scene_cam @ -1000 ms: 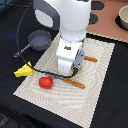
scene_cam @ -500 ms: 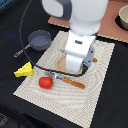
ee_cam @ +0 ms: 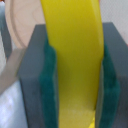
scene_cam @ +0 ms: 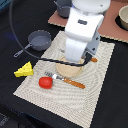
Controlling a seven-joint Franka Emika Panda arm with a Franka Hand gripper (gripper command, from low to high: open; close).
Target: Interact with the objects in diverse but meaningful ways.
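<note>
Raised since a second ago, the arm hangs over the round tan plate (scene_cam: 70,70) on the woven mat (scene_cam: 100,80) covering the dark surface (scene_cam: 15,30), its tool (ee_cam: 75,75) pinching the yellow banana (ee_cam: 75,55) between green pads (ee_cam: 50,85)

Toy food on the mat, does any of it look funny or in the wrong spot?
One thing: the yellow banana is clamped in the tool over the plate, not lying down. The cheese wedge and frying pan sit off the mat on the black table.
</note>
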